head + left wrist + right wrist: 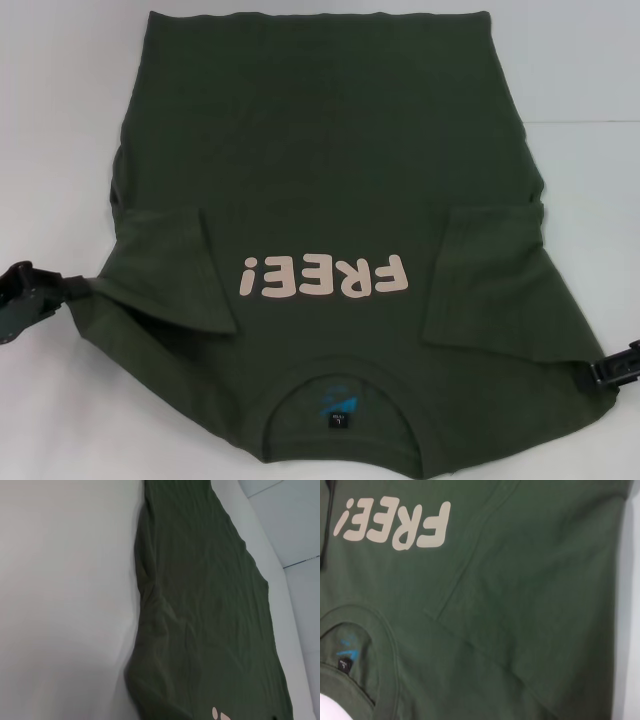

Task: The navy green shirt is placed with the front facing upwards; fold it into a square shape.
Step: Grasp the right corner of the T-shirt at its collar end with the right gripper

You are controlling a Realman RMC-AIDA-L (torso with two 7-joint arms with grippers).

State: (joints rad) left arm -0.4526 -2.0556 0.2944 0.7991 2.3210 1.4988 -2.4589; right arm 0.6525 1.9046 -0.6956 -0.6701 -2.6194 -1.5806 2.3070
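We see the navy green shirt (330,190) lying front-up on the white table (60,120), both sleeves folded inward over the chest, collar nearest us. Our left gripper (22,300) sits at the shirt's left shoulder edge, our right gripper (618,365) at the right shoulder edge; we cannot tell whether either is clenched or released.

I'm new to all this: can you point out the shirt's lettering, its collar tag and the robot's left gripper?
FREE! lettering (325,275): head view, middle letters.
Collar tag (342,421): head view, black tag's centre.
Left gripper (18,300): head view, dark body at the shirt's (320,150) shoulder edge.
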